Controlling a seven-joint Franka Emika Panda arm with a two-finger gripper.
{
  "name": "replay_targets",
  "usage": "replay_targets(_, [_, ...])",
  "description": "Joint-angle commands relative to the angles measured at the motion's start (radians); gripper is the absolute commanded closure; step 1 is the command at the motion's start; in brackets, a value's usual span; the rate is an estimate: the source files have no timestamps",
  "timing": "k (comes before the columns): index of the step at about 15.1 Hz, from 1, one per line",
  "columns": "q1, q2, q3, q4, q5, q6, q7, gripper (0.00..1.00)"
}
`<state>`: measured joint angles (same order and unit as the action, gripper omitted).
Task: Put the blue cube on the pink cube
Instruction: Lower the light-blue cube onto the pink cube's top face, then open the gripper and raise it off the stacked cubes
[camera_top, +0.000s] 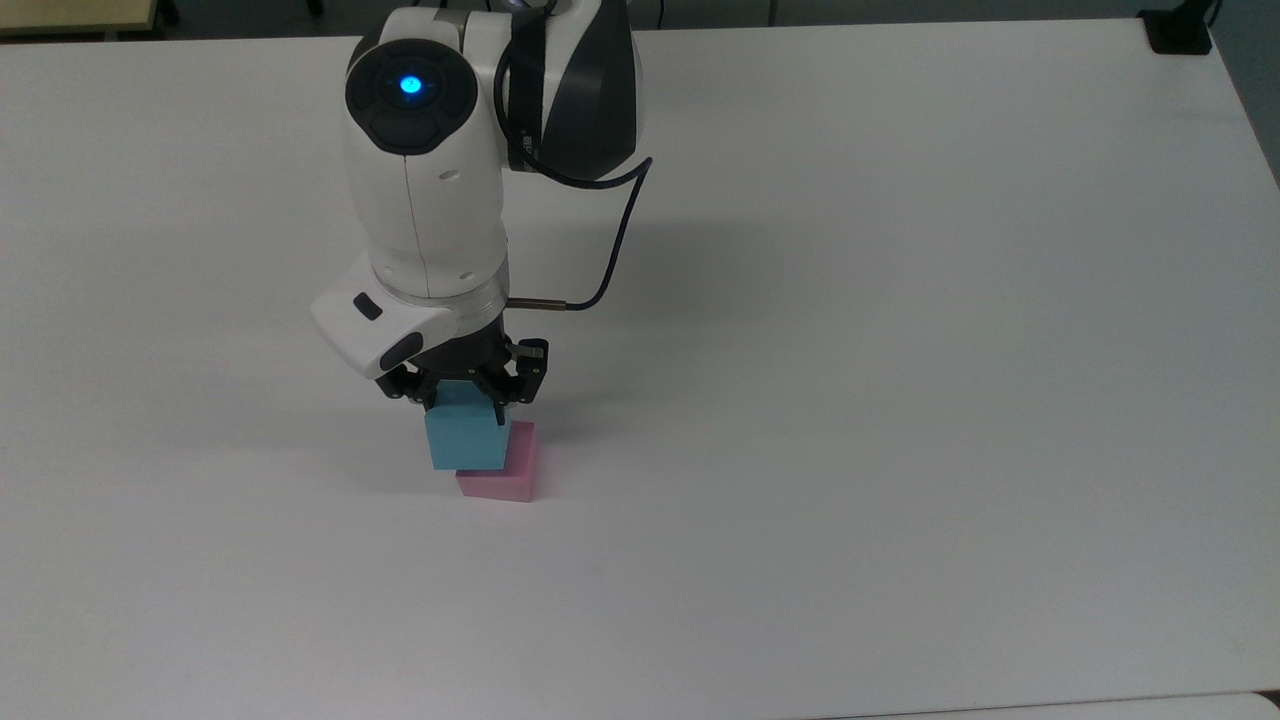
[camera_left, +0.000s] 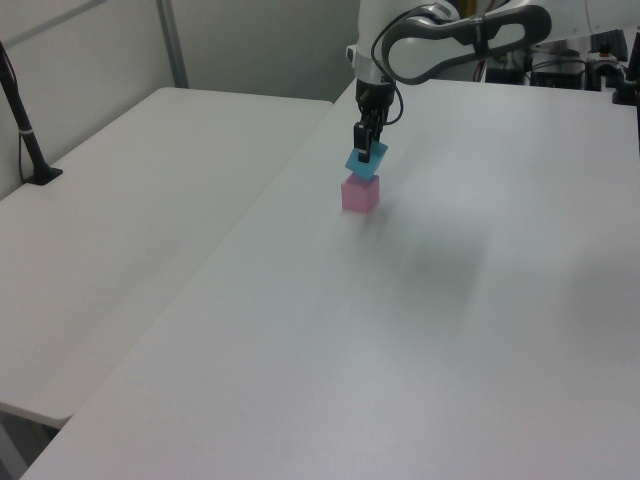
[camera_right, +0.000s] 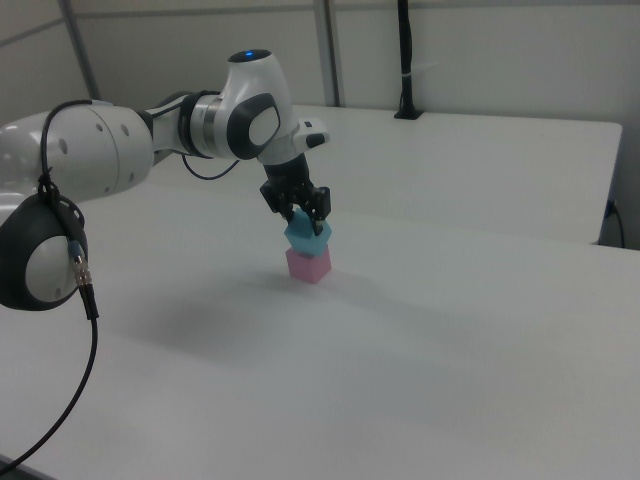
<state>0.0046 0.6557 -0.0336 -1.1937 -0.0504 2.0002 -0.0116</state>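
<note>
Gripper pinching blue cube just abv pink cube, rotated vs it, needs straight drop.

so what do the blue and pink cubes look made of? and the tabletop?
The light blue matte cube, held in the gripper, looks like foam or soft plastic: flat colour, no glare. The pink matte cube under it looks the same. The white table looks like smooth laminate with a faint sheen. All of this is uncertain.
</note>
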Motion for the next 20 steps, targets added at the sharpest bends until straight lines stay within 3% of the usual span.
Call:
replay_targets(1, [0.018,0.016,-0.012,0.023,-0.011,0.0,0.024,0.79])
replay_targets(7, [0.02,0.016,-0.003,0.022,-0.005,-0.031,0.033,0.77])
replay_targets(8, [0.02,0.016,-0.002,0.022,-0.005,-0.035,0.038,0.66])
replay_targets(9, [0.02,0.016,-0.002,0.022,-0.003,-0.037,0.044,0.43])
replay_targets(10, [0.022,0.016,-0.002,0.022,-0.003,-0.037,0.047,0.0])
replay_targets(18, [0.052,0.009,-0.005,0.017,-0.011,-0.031,0.102,0.0])
replay_targets(20, [0.058,-0.031,-0.003,0.01,-0.009,-0.043,0.117,0.0])
